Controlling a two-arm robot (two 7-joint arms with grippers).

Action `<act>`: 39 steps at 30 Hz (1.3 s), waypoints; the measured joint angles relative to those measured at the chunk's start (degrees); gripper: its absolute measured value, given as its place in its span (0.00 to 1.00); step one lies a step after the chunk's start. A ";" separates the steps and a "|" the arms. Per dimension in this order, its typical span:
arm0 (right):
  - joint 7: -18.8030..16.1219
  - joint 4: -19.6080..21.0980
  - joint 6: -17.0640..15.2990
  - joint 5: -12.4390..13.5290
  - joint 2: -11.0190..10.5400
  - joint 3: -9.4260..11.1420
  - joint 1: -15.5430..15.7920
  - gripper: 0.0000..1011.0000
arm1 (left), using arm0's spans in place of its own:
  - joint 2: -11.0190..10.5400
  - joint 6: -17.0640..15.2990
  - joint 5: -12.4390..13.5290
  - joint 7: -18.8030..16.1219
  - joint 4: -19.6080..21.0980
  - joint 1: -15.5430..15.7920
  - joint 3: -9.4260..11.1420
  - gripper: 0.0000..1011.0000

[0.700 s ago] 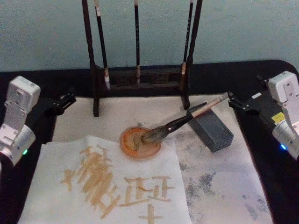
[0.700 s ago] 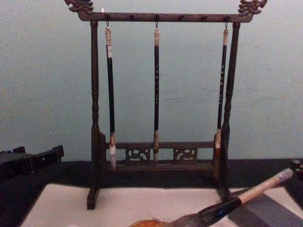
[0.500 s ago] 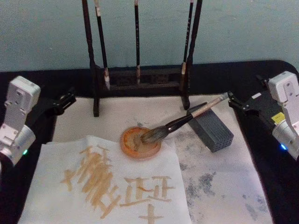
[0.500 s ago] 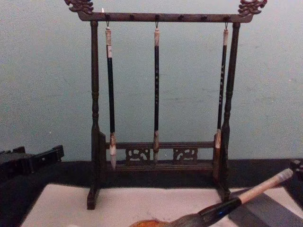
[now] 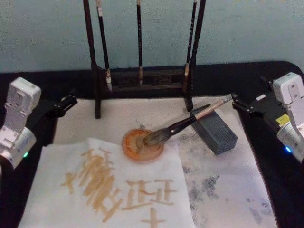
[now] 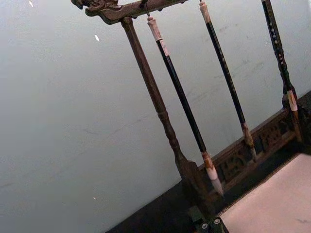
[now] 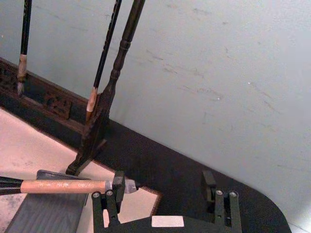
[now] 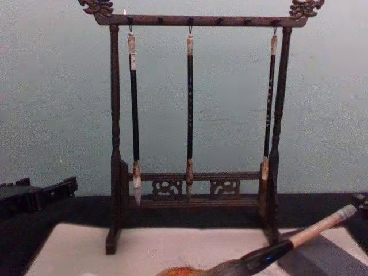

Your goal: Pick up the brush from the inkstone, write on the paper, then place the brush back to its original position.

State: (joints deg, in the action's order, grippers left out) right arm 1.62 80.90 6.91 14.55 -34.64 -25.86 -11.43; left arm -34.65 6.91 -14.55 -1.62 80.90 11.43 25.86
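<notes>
The brush [image 5: 183, 124] lies with its tuft in the inkstone [image 5: 126, 147] and its handle propped on a grey block [image 5: 218, 133]. The right hand [image 5: 236, 102] hovers wide apart and empty just beside the handle's end. The left hand [image 5: 66, 102] sits at the table's left; it is wide apart.

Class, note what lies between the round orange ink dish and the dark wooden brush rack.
Only a bare stretch of the broad off-white sheet separates the round orange ink dish from the dark wooden brush rack, as the head view shows.
</notes>
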 joint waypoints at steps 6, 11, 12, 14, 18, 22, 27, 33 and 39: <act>0.00 0.00 0.00 0.00 0.00 0.00 0.00 1.00 | 0.00 0.00 0.00 0.00 0.00 0.00 0.00 0.99; 0.00 0.00 0.00 0.00 0.00 0.00 0.00 1.00 | 0.00 0.00 0.00 0.00 0.00 0.00 0.00 0.99; 0.00 0.00 0.00 0.00 0.00 0.00 0.00 1.00 | 0.00 0.00 0.00 0.00 0.00 0.00 0.00 0.99; 0.00 0.00 0.00 0.00 0.00 0.00 0.00 1.00 | 0.00 0.00 0.00 0.00 0.00 0.00 0.00 0.99; 0.00 0.00 0.00 0.00 0.00 0.00 0.00 1.00 | 0.00 0.00 0.00 0.00 0.00 0.00 0.00 0.99; 0.00 0.00 0.00 0.00 0.00 0.00 0.00 1.00 | 0.00 0.00 0.00 0.00 0.00 0.00 0.00 0.99; 0.00 0.00 0.00 0.00 0.00 0.00 0.00 1.00 | 0.00 0.00 0.00 0.00 0.00 0.00 0.00 0.99; -0.80 2.35 0.06 2.45 0.27 2.07 1.70 1.00 | 0.00 0.00 0.00 0.00 -0.01 0.00 0.00 0.99; -3.52 7.12 0.19 9.88 0.87 6.46 5.59 1.00 | 0.00 0.00 0.00 0.00 0.00 0.00 0.00 0.99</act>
State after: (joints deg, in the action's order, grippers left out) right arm -1.90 88.02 7.09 24.43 -33.77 -19.41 -5.84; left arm -34.64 6.91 -14.55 -1.62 80.90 11.43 25.86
